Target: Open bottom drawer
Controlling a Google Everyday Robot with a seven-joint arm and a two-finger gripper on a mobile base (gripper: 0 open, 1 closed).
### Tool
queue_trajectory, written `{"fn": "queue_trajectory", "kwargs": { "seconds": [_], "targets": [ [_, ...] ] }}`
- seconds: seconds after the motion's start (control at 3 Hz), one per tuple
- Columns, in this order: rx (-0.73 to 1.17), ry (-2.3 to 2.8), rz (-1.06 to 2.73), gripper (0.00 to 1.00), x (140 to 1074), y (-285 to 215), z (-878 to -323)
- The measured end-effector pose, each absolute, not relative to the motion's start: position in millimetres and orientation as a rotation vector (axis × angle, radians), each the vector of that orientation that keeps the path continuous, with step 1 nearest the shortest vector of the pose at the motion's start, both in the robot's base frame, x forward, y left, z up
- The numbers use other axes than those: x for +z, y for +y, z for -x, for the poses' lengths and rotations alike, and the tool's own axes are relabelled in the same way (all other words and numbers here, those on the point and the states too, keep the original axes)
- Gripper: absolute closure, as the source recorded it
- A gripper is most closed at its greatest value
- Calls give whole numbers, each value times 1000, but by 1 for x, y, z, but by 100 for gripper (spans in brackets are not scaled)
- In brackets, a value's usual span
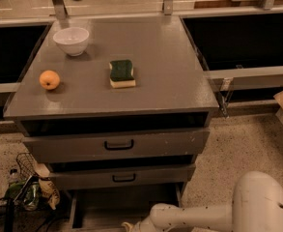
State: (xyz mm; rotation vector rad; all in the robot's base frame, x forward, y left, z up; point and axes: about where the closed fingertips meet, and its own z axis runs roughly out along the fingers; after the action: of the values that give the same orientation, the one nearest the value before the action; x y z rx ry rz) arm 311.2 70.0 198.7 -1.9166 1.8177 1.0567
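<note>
The grey cabinet point(112, 98) has three drawers. The top drawer front point(117, 145) and the mid drawer front point(121, 178) each show a black loop handle. The bottom drawer point(124, 204) stands pulled out: I see its floor and side walls below the mid drawer. Its front and handle are out of view below the frame edge. My gripper point(129, 225) is at the bottom edge of the view, at the drawer's front end, on the white arm point(194, 216) that reaches in from the right. Most of the gripper is cut off.
On the cabinet top stand a white bowl point(71, 40), an orange point(49, 79) and a green-and-yellow sponge point(121, 73). A wire basket with clutter point(27, 187) lies on the floor at the left. Dark openings flank the cabinet. Speckled floor point(242, 144) lies to the right.
</note>
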Motion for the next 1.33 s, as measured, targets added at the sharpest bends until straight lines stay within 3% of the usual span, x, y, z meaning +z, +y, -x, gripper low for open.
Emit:
{"fn": "queue_trajectory", "kwargs": {
  "seconds": [1.33],
  "targets": [
    [1371,1500,2017,0,245,45,-230]
  ]
}}
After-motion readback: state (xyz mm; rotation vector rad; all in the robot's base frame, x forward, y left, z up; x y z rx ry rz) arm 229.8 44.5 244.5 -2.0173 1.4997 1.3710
